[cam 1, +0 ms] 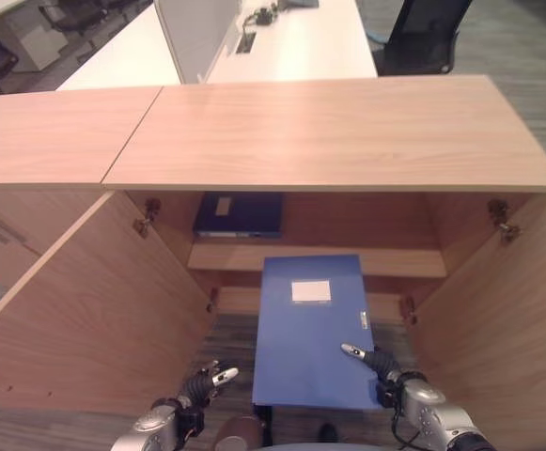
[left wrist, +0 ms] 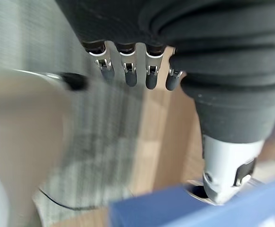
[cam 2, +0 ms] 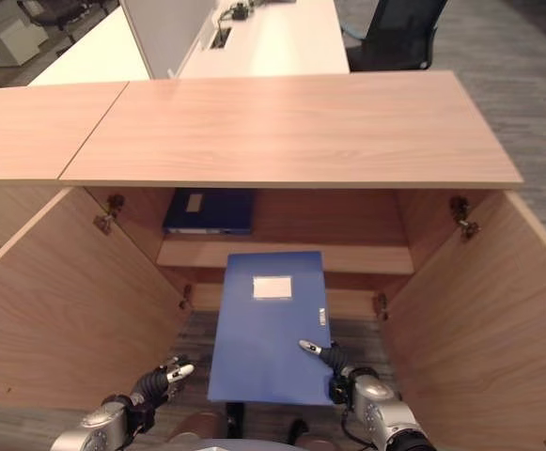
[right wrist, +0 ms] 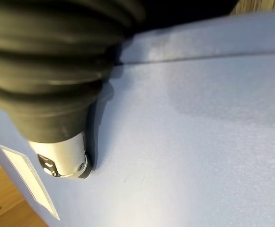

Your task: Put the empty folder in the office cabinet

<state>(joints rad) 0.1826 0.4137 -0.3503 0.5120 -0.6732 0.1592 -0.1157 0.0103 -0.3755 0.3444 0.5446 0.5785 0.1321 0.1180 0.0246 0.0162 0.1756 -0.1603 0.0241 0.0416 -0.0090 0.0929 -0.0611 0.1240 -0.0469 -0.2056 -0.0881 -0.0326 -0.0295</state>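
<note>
Left eye view: cabinet (cam 1: pixel 75 319) stands open, doors swung wide.
Folder: blue folder (cam 1: pixel 310 329) is held in the air in front of the shelves.
Right hand (cam 1: pixel 378 365): thumb on top, pinching the folder's near right edge.
Left hand (cam 1: pixel 202 383): fingers straight, apart from the folder.
Upper shelf (cam 1: pixel 226 257): dark binder (cam 1: pixel 240 215) lying flat.
</note>
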